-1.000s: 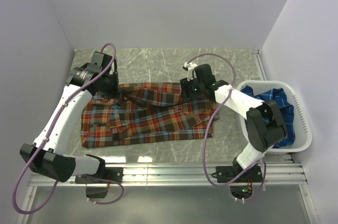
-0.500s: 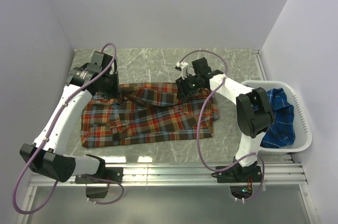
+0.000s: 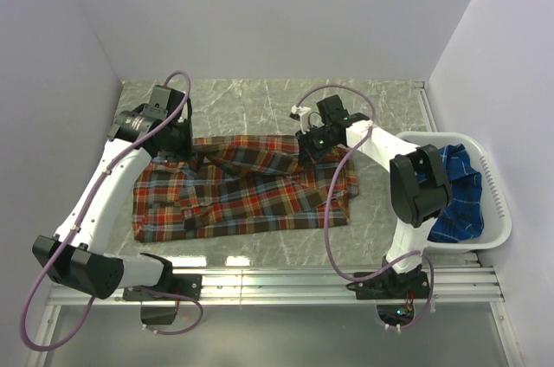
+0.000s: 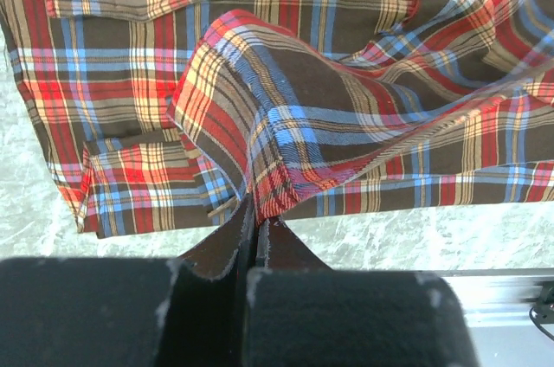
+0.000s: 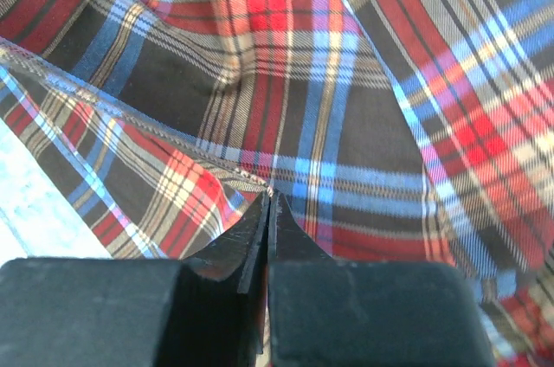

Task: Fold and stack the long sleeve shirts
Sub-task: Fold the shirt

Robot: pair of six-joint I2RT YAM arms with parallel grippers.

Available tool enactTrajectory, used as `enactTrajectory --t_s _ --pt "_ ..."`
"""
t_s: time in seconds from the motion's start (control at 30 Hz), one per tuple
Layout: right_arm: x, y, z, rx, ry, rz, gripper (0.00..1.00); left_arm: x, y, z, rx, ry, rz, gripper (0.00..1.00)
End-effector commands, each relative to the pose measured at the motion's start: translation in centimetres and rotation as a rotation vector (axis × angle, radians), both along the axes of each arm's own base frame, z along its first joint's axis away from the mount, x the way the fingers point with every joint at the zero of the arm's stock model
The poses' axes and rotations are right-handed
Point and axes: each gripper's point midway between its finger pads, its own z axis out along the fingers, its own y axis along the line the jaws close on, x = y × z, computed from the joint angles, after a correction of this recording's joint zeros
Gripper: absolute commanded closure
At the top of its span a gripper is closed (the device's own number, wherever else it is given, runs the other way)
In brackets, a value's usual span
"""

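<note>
From above, we see the red-orange plaid shirt (image 3: 242, 198) spread across the middle of the marbled bench (image 3: 251, 107), rumpled along its far edge. The left hand (image 3: 177, 149) sits on the shirt's far left corner and the right hand (image 3: 310, 144) on its far right part, near the collar end. The blue shirt (image 3: 454, 198) lies crumpled inside the white basket (image 3: 499, 211), which stands at the right side of the bench, just beside the right arm.

In the left wrist view, the left hand (image 4: 253, 211) has its fingers pressed together on a fold of the plaid cloth. The fabric rises in a tented ridge from the fingertips (the pinch is plain here). The rest of the red-orange plaid shirt (image 4: 104, 81) lies flat beyond, with pale bench showing along its near edge.

In the right wrist view, the right hand (image 5: 268, 204) is likewise closed tight, its tips meeting on a stitched hem of the same shirt. Wrinkled plaid fills nearly the whole frame, with a sliver of bench at the lower left.
</note>
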Motion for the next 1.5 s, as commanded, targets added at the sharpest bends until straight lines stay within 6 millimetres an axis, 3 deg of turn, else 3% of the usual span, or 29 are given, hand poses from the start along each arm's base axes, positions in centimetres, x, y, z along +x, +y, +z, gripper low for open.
enactTrajectory --t_s 0.0,0.23,0.4,0.6,0.77,0.93,1.07,1.2,1.33,1.47 --pt "0.6 -1.8 3.0 -0.025 -0.054 -0.058 1.00 -0.6 1.0 0.6 0.023 -0.025 0.031 0.99" --pt "-0.6 -3.2 2.2 -0.070 0.024 -0.066 1.00 -1.9 -0.5 -0.9 -0.056 0.027 -0.022 0.99" --pt "0.7 -3.2 2.1 -0.101 0.026 -0.085 1.00 -2.7 -0.1 -1.8 -0.044 0.055 -0.005 0.99" --pt "3.1 -3.0 2.1 -0.126 0.007 -0.107 0.99 -2.2 0.8 -2.7 -0.052 0.081 0.034 1.00" --pt "4.9 -2.4 1.6 -0.124 0.015 -0.120 0.94 -0.4 1.7 -4.6 -0.099 0.092 0.073 0.99" --pt "6.5 -1.6 1.8 -0.101 -0.012 -0.136 0.86 0.6 2.4 -7.7 -0.112 0.144 0.105 1.00" --pt "7.5 -1.4 1.1 -0.100 -0.004 -0.164 0.80 2.4 2.4 -9.7 -0.119 0.170 0.124 0.99" --pt "8.5 -1.3 0.9 -0.097 -0.026 -0.199 0.70 5.3 3.5 -10.5 -0.067 0.136 0.165 0.96" --pt "8.8 -1.3 0.7 -0.096 -0.030 -0.244 0.58 7.7 3.4 -11.8 -0.063 0.134 0.158 0.85" --pt "9.3 -1.3 1.7 -0.072 -0.062 -0.301 0.53 10.4 4.7 -13.9 -0.013 0.132 0.194 0.72"
